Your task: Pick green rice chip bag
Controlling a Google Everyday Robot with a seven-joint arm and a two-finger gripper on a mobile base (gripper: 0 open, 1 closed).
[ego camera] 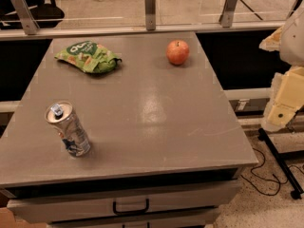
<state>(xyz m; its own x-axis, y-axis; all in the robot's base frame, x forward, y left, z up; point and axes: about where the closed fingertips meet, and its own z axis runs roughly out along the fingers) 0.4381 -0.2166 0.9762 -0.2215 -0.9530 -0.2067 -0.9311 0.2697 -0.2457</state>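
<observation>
The green rice chip bag (88,56) lies flat on the grey table (152,113) at its far left; it is bright green with a dark logo patch and orange chip pictures. My gripper (284,101) shows as cream-coloured parts at the right edge of the view, beyond the table's right side and far from the bag. It holds nothing that I can see.
A red-orange apple (177,52) stands at the far right of the table. A silver drink can (69,129) stands near the front left. A drawer with a black handle (130,207) is below the table's front edge. A railing with metal posts (150,6) runs behind the table.
</observation>
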